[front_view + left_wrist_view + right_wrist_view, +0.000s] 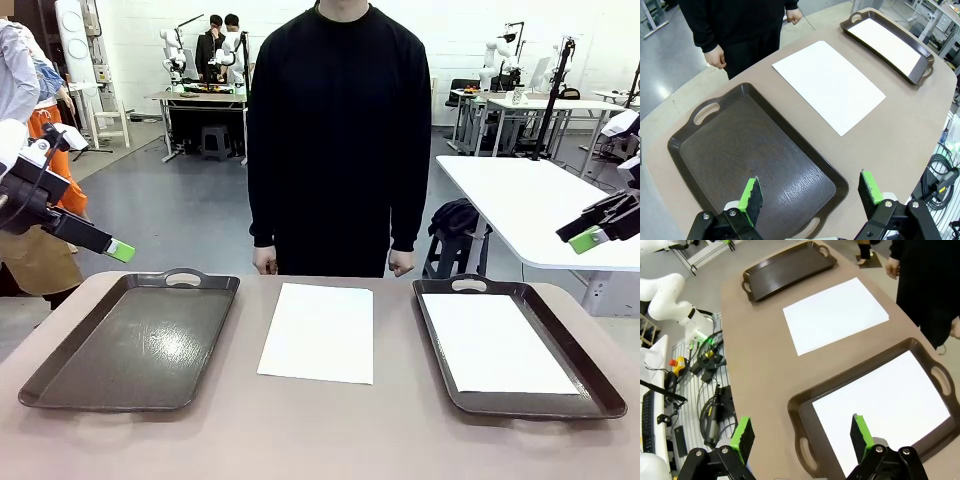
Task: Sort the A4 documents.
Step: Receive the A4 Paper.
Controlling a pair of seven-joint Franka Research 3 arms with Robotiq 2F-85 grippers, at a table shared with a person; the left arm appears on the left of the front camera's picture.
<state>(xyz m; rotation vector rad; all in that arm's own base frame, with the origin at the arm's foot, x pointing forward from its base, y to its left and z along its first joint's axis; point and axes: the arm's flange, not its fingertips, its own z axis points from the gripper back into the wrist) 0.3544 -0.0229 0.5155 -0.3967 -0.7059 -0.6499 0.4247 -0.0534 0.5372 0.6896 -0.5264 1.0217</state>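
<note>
Both my grippers hang in the air off the table ends. Left gripper (118,250) fingers spread wide, nothing between them. Right gripper (590,238) the same: wide apart, empty.

Paper: a small stack of loose sheets (318,332) lies flat on the bare table (320,440), dead centre. Another sheet (495,343) lies inside the right tray (575,350), at 3 o'clock from the stack. The left tray (130,340), at 9 o'clock from it, holds nothing.

Step in hand, as I judge it: lift the top sheet of the stack and carry it to a tray. Both sheets look blank, so I cannot tell which tray it belongs in.

How to do it well:
- The sheet lies flush, with no raised edge to pinch. Come down on its 6 o'clock edge.
- Press one pad lightly and drag inward to buckle the paper, then close on the fold.
- Keep the pinch shallow, lift slowly and carry it level so it doesn't flap.
- Clear the tray rim before lowering.

Surface: smooth brown tabletop, probably slippery under paper. The empty tray is glossy.

Room: a person (340,130) stands at 12 o'clock, hands down at the far edge, so I should keep my reach short of them. Grey floor, with white tables at 2 o'clock.
</note>
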